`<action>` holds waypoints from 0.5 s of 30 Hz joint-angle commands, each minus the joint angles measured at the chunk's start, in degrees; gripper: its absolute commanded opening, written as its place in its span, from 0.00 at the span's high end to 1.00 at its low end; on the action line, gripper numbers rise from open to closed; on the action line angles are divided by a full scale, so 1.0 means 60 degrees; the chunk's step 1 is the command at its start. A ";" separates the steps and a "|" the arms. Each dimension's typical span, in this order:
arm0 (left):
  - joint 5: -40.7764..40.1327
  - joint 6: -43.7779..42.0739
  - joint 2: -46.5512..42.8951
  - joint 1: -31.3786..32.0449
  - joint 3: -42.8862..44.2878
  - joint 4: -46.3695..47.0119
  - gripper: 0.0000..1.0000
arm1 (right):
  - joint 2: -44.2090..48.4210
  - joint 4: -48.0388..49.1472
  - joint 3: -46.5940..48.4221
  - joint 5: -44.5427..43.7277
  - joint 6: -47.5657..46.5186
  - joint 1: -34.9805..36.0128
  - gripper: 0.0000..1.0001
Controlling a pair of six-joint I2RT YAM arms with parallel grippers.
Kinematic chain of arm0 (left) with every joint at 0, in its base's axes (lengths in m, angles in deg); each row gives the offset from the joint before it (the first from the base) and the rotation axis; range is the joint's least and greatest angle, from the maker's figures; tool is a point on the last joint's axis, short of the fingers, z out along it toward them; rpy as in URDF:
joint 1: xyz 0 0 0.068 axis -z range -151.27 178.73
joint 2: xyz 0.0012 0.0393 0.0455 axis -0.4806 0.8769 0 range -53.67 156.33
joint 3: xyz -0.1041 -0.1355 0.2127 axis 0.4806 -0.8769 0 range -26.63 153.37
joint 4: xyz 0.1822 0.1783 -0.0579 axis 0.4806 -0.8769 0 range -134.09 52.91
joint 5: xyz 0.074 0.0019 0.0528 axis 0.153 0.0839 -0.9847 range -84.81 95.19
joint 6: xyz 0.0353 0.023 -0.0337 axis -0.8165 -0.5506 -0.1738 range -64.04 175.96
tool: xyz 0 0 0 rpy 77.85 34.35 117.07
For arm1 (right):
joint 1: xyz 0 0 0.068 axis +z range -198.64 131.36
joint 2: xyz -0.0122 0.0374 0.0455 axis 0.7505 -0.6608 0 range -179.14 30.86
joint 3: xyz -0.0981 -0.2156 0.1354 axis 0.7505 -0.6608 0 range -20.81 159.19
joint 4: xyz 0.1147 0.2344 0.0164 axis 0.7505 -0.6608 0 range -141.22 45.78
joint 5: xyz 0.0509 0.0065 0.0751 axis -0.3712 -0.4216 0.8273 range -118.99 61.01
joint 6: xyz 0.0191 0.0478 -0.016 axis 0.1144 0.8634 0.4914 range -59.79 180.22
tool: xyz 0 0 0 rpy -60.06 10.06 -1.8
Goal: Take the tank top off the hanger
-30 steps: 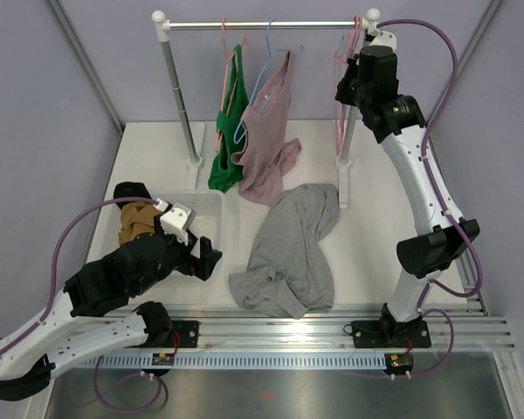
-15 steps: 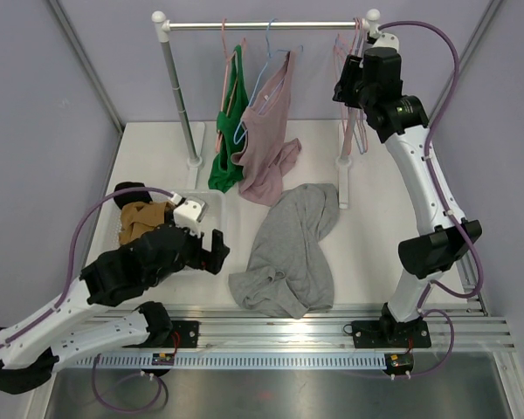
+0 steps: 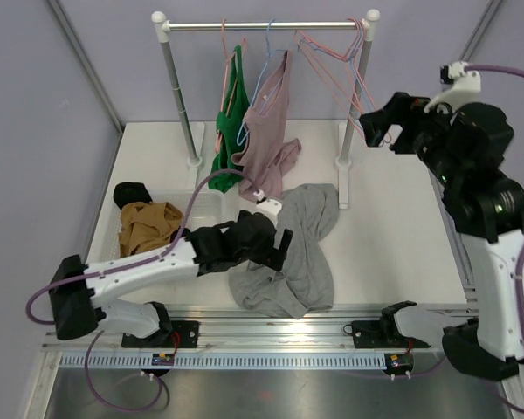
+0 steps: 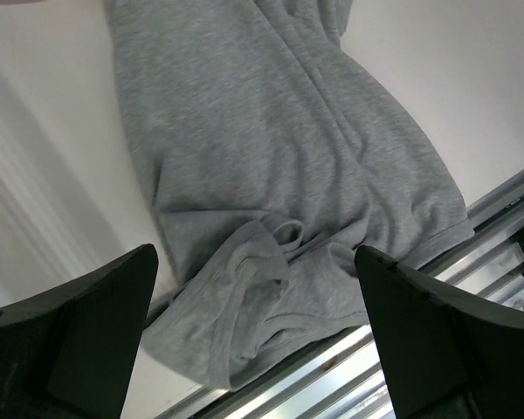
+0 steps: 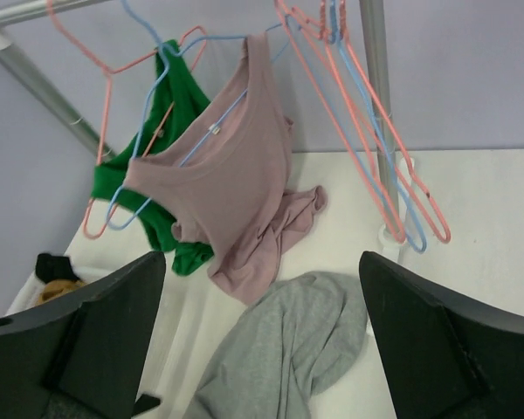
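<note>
The grey jersey tank top lies crumpled on the white table, in the middle toward the near edge and free of any hanger. The removal looks done for this garment, and the step in hand appears to be collecting it. The left gripper hangs just above the garment's left side, fingers spread wide with nothing between them. The left wrist view shows folded, bunched fabric directly beneath. The next move, I judge, calls for lowering onto one of those bunched folds and pinching enough layers to lift the cloth cleanly, perhaps toward the pale plastic basket at the left. The right gripper is likewise spread and empty, out to the right of the metal rail. At the rail's right end hangs a cluster of bare pink and blue wire hangers. Further left a mauve tank top is on its hanger. Compared with a second ago, the left arm has swung from the basket rightward to the grey cloth. The right gripper has let go at the rail and pulled back toward the near right, and the bare hangers now hang at a slant.
</note>
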 commanded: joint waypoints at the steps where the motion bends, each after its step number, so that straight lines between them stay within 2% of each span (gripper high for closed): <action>1: 0.0207 0.0408 0.1262 0.0119 0.0852 0.1366 0.01 | 0.1237 0.0133 -0.1153 0.0918 -0.0152 -0.0016 0.00; 8: 0.0032 0.0408 0.4294 0.0134 0.1965 0.2056 0.01 | 0.3756 0.0984 -0.3437 0.2718 0.0083 -0.0031 0.00; 13: -0.0831 0.0729 0.5965 0.0134 0.2859 0.1720 0.01 | 0.4199 0.0737 -0.3602 0.2897 0.0069 -0.0016 0.01; 15: -0.1081 0.0876 0.6624 0.0178 0.3167 0.1413 0.05 | 0.4272 0.0604 -0.3587 0.2984 0.0054 -0.0016 0.00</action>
